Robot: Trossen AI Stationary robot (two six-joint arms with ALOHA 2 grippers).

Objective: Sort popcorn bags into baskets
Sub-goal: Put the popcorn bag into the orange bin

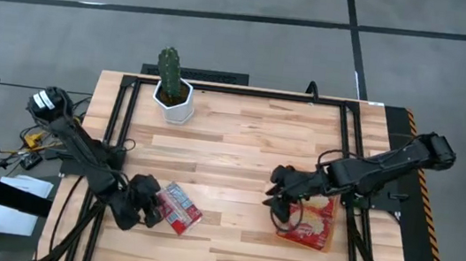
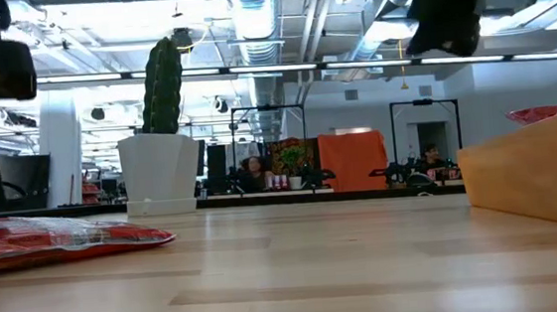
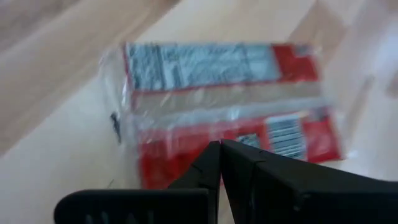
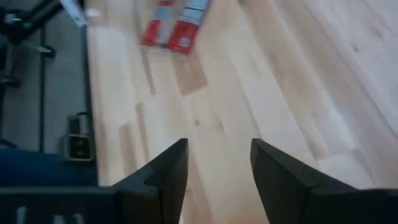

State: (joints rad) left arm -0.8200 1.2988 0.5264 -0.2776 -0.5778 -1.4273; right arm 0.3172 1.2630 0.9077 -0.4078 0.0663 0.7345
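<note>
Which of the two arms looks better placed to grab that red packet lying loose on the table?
The left. Its gripper sits right at the loose popcorn bag, fingers shut. The right gripper, fingers open, is across the table by the orange basket.

Glossy plastic popcorn bag [image 3: 217,106] — smooth wood table [image 1: 247,159]

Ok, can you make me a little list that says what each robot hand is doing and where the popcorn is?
left gripper: fingers shut, right beside a popcorn bag on the table
right gripper: fingers open, by the orange basket's edge
basket contents: red popcorn bags
cactus pot: far side, untouched
</note>
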